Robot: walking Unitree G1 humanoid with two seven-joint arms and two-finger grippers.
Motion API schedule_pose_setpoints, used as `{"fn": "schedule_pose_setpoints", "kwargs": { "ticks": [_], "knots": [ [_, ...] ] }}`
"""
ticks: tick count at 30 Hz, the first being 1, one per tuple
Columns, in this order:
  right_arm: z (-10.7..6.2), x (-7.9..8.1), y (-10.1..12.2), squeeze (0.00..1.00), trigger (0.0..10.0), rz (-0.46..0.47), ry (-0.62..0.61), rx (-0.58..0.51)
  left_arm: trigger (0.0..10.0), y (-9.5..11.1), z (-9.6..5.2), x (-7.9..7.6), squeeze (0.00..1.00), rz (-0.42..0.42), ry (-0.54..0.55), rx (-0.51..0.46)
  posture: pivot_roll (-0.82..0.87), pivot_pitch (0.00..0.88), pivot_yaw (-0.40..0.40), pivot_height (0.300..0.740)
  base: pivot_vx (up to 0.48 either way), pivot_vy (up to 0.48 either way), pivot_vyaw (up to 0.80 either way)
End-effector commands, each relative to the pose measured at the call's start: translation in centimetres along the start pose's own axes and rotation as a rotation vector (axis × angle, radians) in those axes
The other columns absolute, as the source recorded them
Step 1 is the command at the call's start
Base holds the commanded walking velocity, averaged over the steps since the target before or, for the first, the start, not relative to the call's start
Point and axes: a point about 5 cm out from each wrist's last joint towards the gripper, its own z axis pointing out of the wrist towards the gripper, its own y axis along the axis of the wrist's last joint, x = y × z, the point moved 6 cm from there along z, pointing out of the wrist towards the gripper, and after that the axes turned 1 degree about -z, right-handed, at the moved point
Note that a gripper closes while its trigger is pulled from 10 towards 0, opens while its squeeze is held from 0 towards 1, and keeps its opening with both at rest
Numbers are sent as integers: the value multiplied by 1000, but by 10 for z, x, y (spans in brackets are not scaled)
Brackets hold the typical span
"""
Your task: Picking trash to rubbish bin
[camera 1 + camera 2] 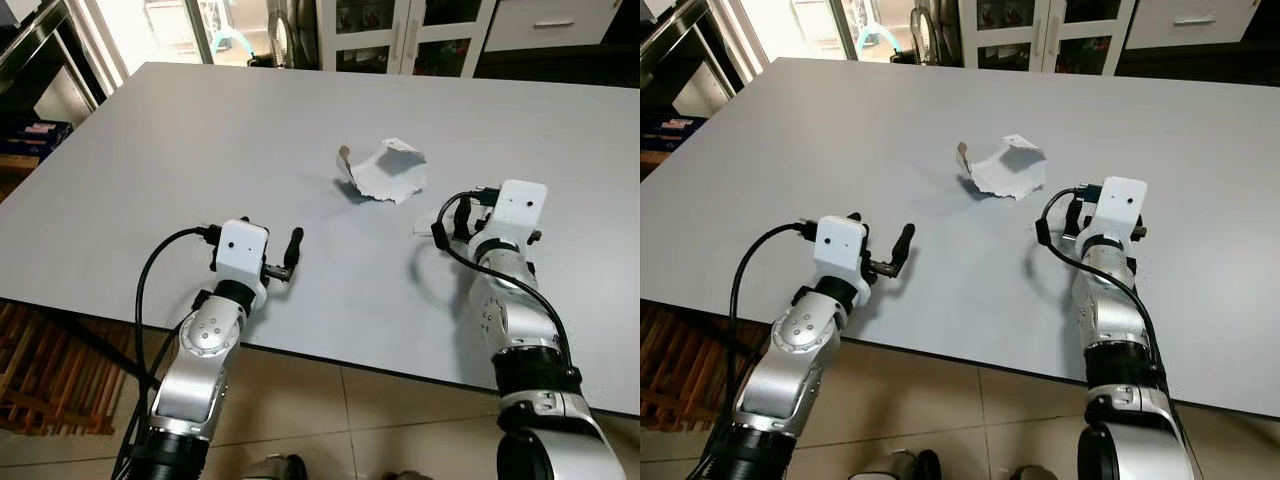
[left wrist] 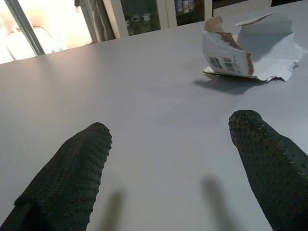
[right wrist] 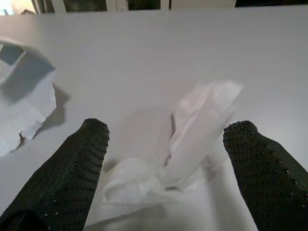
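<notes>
From my left eye I see the grey table (image 1: 200, 150) with the torn carton (image 1: 385, 172) lying near its middle; I take that carton as my landmark. My left gripper (image 1: 288, 256) hovers low over the table on the near side of the carton and well apart from it, while my right gripper (image 1: 452, 218) sits just beside the carton's near right corner, over a scrap of crumpled tissue (image 1: 424, 222). My right eye gives the same layout, the carton (image 1: 1003, 170) untouched and no rubbish bin to be made out, so I judge that carrying anything off will mean turning away and possibly dropping it. In my left wrist view my two black fingers (image 2: 72, 173) stand wide apart with bare table between them, and the carton (image 2: 250, 53) lies ahead and off to one side, so a straight push forward would likely miss it or shove it along. In my right wrist view my fingers (image 3: 72, 168) are spread wide and straddle the tissue (image 3: 187, 144), with the carton's edge (image 3: 24, 101) just beyond; the tissue is thin and bunched up, so my pads may close over it and slide, or pinch only a loose flap that tears free
</notes>
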Motion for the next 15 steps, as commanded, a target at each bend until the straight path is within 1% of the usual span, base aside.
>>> {"fn": "schedule_pose_setpoints", "kwargs": {
  "ticks": [1, 3, 4, 6, 9, 15],
  "knots": [
    [5, 5, 2, 0, 10000, 11, 14, -1, 10000, -1, -5, 9, 0, 13, 24, 12, 72, 154, 82, 740, 0, 0, 0],
    [5, 6, 1, 0, 10000, 10, 16, 0, 10000, -1, -6, 10, 0, 14, 25, 13, 77, 157, 83, 740, 0, 0, 0],
    [8, 7, 0, 0, 10000, 7, 19, 4, 10000, -2, -10, 10, 0, 19, 24, 21, 89, 161, 84, 740, 0, 0, 0],
    [9, 7, 0, 0, 10000, 8, 18, 10, 10000, -3, -12, 10, 0, 21, 25, 25, 96, 166, 85, 740, 0, 0, 0],
    [13, 8, -1, 0, 10000, 31, 20, 14, 10000, -5, -17, 13, 0, 27, 32, 36, 108, 172, 87, 740, 0, 0, 0],
    [17, 9, -7, 0, 10000, 34, 33, 37, 10000, -4, -19, 16, 0, 35, 39, 44, 120, 179, 88, 740, 0, 0, 0]
  ]
}}
